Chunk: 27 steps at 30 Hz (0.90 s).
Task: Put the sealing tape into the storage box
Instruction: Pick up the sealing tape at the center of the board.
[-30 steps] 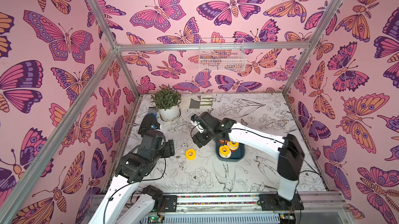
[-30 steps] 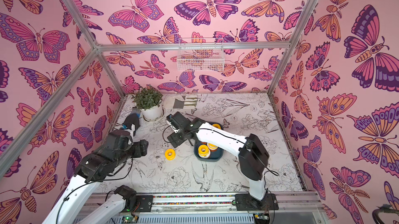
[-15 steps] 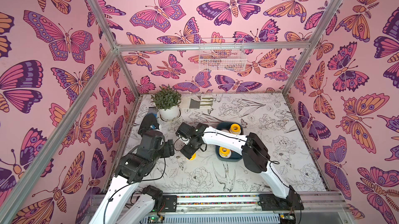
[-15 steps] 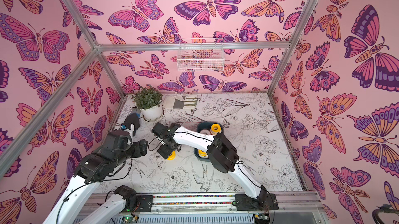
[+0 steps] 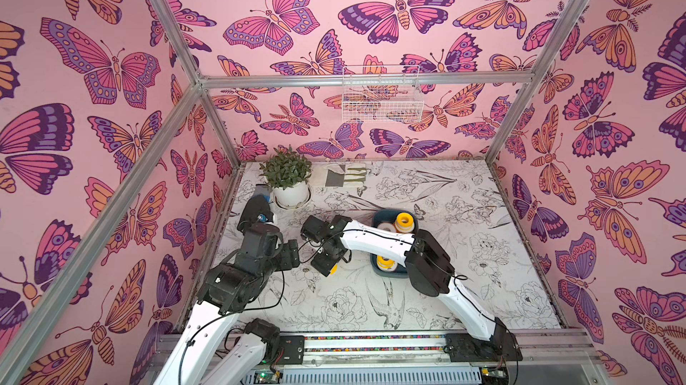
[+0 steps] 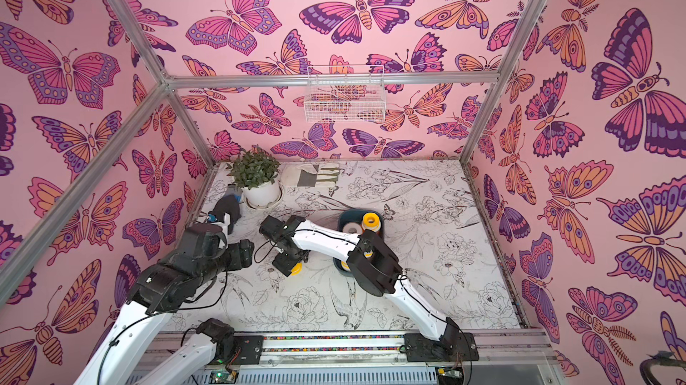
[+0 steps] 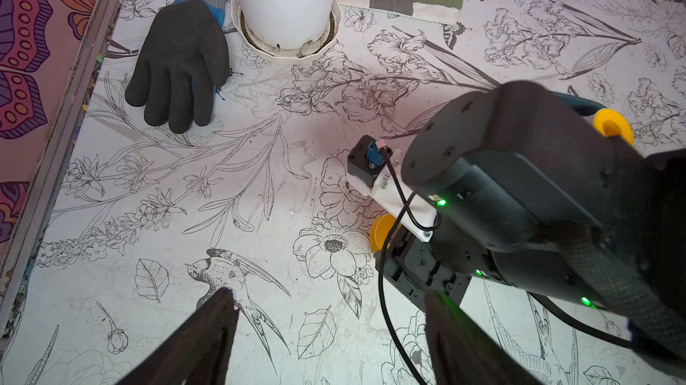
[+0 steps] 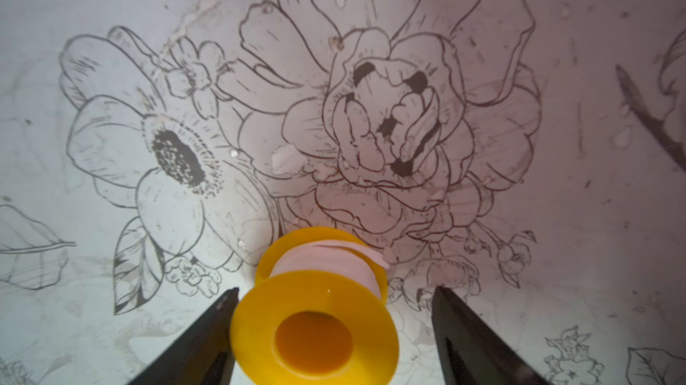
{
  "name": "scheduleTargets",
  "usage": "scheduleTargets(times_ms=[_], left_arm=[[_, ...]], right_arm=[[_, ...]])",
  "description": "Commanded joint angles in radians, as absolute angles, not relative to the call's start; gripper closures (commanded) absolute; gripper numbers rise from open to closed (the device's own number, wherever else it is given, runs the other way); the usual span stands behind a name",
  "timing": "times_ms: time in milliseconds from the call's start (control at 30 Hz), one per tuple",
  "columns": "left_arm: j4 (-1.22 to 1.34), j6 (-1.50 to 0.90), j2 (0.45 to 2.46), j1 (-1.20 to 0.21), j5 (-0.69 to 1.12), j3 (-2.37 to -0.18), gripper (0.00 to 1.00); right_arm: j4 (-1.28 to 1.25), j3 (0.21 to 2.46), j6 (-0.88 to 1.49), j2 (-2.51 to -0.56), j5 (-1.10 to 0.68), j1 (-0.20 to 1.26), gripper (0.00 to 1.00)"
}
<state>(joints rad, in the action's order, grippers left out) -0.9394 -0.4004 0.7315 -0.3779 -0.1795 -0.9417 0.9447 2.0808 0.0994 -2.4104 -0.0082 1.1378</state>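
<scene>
On the table (image 5: 482, 290), in both top views, the box (image 5: 376, 216) lies near the middle, partly under the right arm. Three rolls show inside it: a yellow roll (image 5: 404, 220) at the far end, a pale roll (image 5: 386, 228) just beside that, and a near roll (image 5: 384, 262) half hidden by the arm. Left of the box and outside it, the loose roll (image 5: 333, 270) stands on the table under the right gripper (image 5: 326, 265), which points down over it. A plant (image 5: 286, 173) sits at the far left.

From the left wrist, the left gripper (image 7: 328, 309) hangs over bare table, jaws wide with nothing between them. A glove (image 7: 178, 67) lies flat beside the plant's pot (image 7: 286, 1).

From the right wrist, the loose roll rests on one flange, hole up, between the right gripper's fingers (image 8: 200, 338). Its jaws stand wide: one finger is close against the flange's rim, the other apart from it.
</scene>
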Motion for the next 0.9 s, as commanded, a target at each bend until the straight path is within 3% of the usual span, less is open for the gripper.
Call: scheduleTargets(times_ms=[0, 533, 867], left_arm=[[-0.932, -0.384, 0.736, -0.372, -0.174, -0.927, 0.16], [-0.933, -0.382, 0.739, -0.364, -0.175, -0.925, 0.16], [-0.933, -0.379, 0.737, -0.361, -0.172, -0.928, 0.16]], right_arm=[[0.971, 2.108, 0.084, -2.429, 0.013, 1.149, 0.18], [0.99, 2.102, 0.077, -2.395, 0.032, 1.151, 0.33], [0.981, 2.031, 0.069, -2.26, 0.052, 1.151, 0.35]])
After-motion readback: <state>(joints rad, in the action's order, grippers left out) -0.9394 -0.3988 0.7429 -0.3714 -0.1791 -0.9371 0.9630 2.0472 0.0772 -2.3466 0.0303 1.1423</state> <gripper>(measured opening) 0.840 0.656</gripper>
